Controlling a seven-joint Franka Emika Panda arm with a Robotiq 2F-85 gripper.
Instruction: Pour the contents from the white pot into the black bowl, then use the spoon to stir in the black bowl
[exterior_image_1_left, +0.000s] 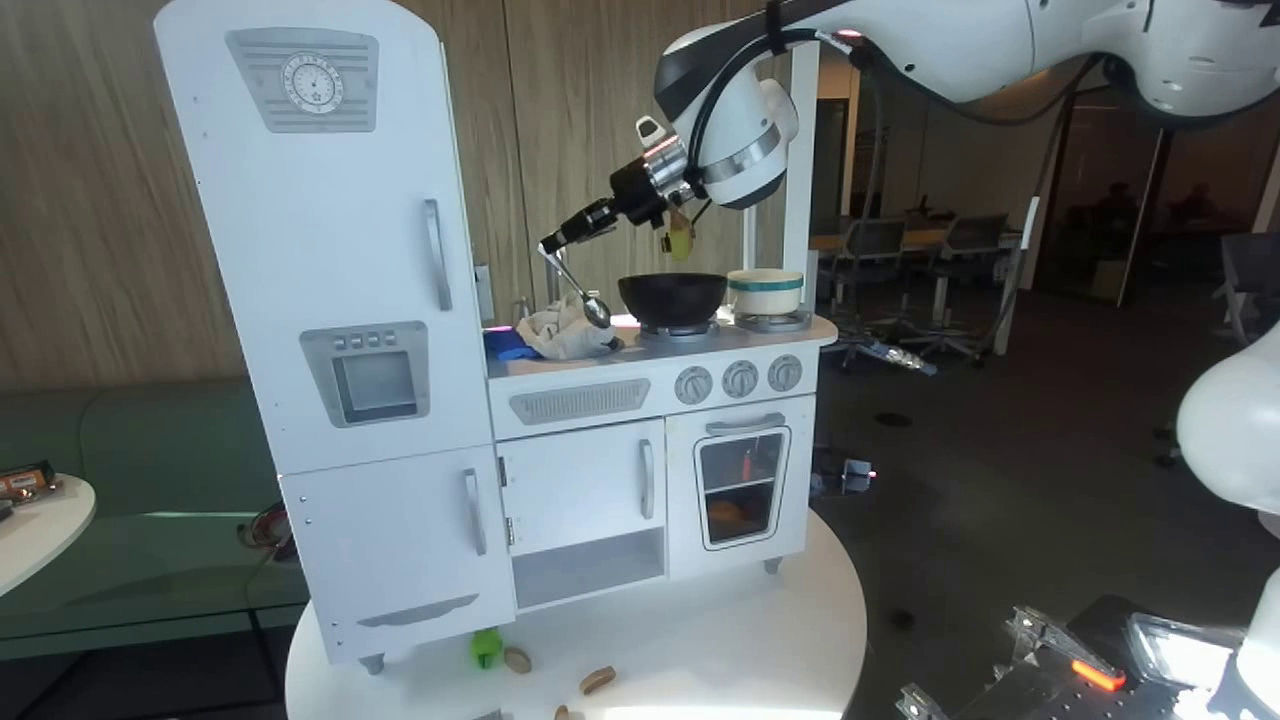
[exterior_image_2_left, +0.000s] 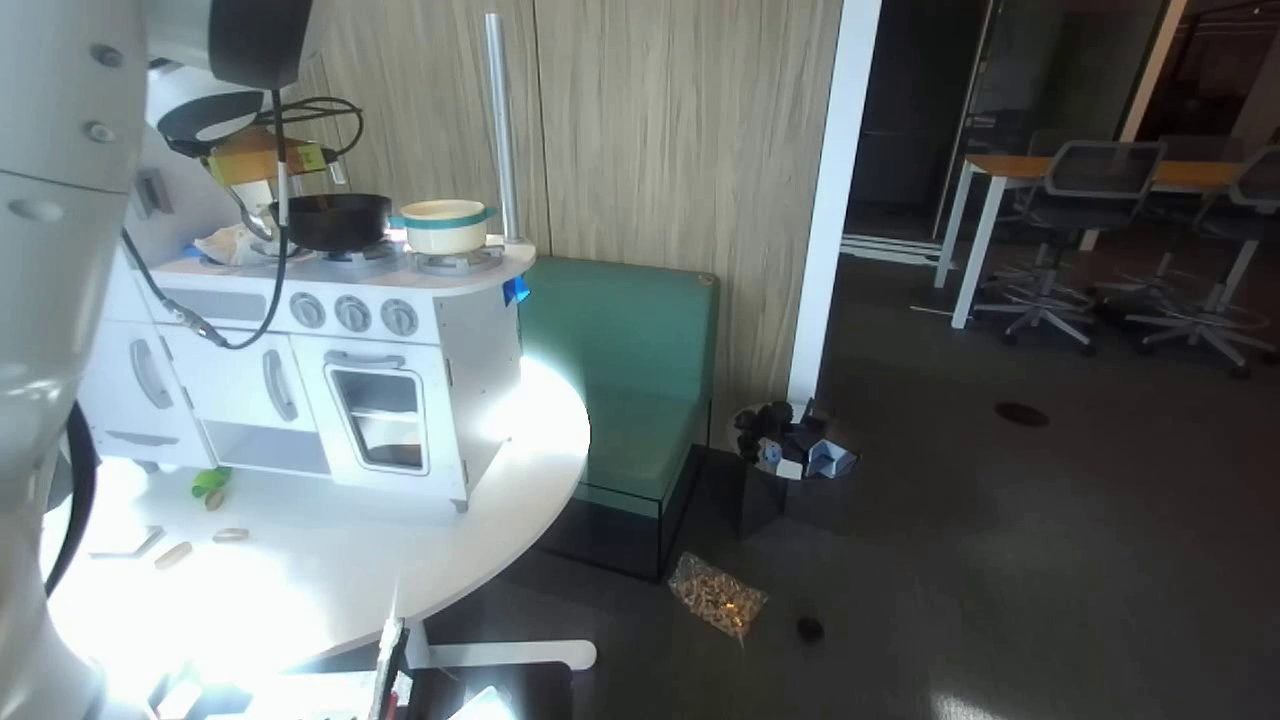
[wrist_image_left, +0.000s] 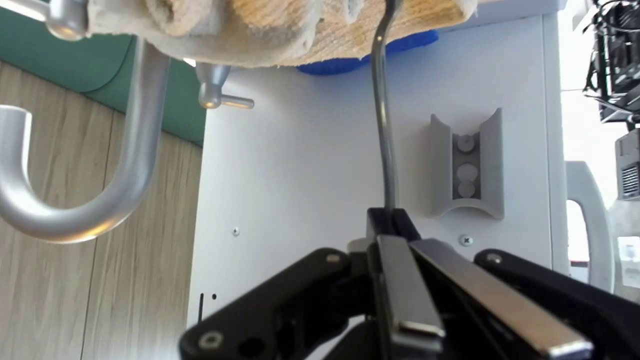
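My hand (wrist_image_left: 393, 222) pinches the spoon (wrist_image_left: 383, 110); below hand height sit the black bowl (exterior_image_1_left: 672, 300) and, farther off, the white pot (exterior_image_1_left: 765, 297)

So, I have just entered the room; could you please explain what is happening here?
A robot arm is handling a spoon: its gripper is closed on the handle, and the spoon hangs down near a crumpled cloth, beside the black bowl but not in it. The black bowl stands on a toy burner, the white pot upright on the next one. No stirring is happening now; the black bowl's contents cannot be seen.
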